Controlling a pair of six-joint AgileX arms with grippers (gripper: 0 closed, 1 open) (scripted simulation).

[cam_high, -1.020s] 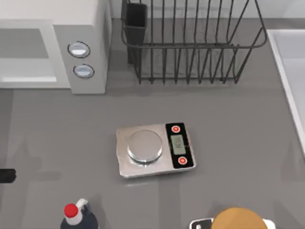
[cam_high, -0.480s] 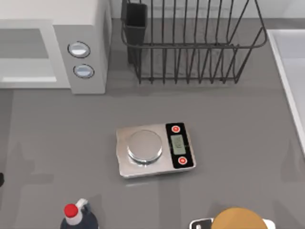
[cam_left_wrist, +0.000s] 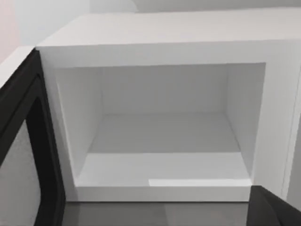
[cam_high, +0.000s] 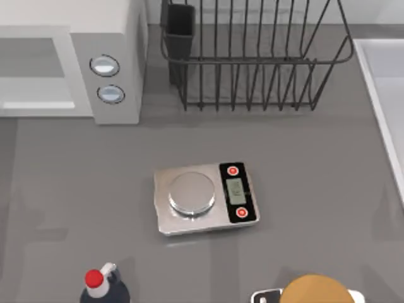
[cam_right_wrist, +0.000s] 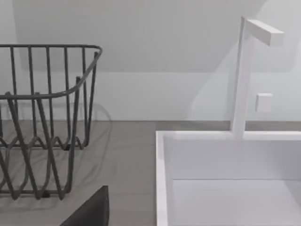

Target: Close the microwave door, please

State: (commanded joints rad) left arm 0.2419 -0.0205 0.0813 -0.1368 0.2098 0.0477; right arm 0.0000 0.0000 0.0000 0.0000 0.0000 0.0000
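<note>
Microwave (cam_left_wrist: 160,33) cavity open, microwave door (cam_left_wrist: 21,155) swung wide beside it. Left pincer (cam_left_wrist: 275,209) state: cannot tell. Risk: push lands near hinge, door stalls ajar

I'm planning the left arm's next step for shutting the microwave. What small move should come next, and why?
Probably bring the left gripper round to the outer face of the microwave door, ready to push. In the left wrist view the door stands swung wide open beside the empty cavity of the microwave, and the gripper touches nothing.
</note>
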